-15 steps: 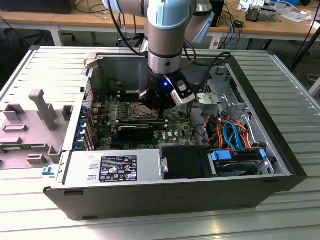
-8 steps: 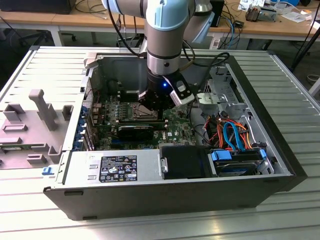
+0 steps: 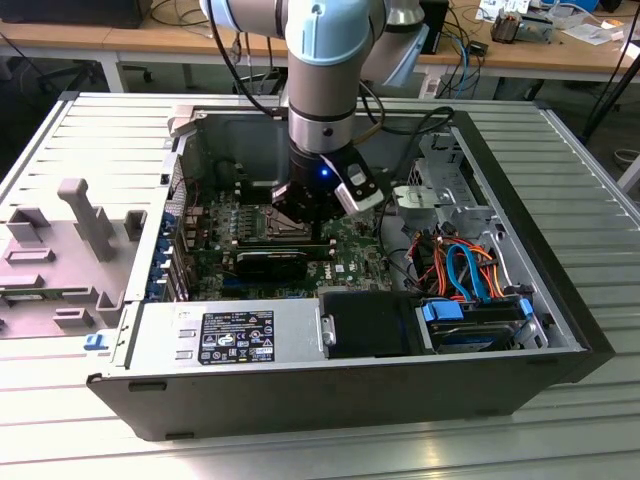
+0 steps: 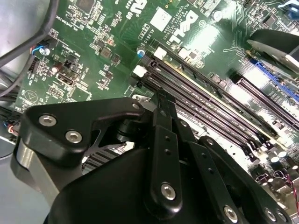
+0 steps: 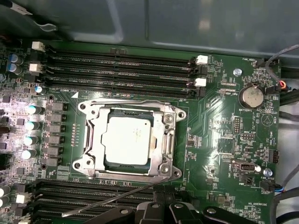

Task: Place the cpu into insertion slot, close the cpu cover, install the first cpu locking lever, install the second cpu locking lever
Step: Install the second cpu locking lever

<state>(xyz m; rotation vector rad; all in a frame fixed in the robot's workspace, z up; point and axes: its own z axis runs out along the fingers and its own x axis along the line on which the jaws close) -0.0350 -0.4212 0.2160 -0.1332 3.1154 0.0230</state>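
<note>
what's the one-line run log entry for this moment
arm: black gripper low over green motherboard | cpu: flat square silver-grey cpu seated in socket | cover: silver metal frame cover down around it | lever: thin wire lever sticking out

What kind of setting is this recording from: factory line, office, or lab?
Most likely a robotics lab or workshop. An opened computer case lies on a slatted metal table, grey fixtures sit beside it, and cluttered wooden desks with cables stand behind.

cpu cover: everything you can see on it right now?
In the first wrist view the cpu cover is a thin silver metal frame with a large square window, lying flat and closed over the insertion slot. The cpu shows through the window, seated. A thin lever rod lies slanted just outside one edge.
</note>
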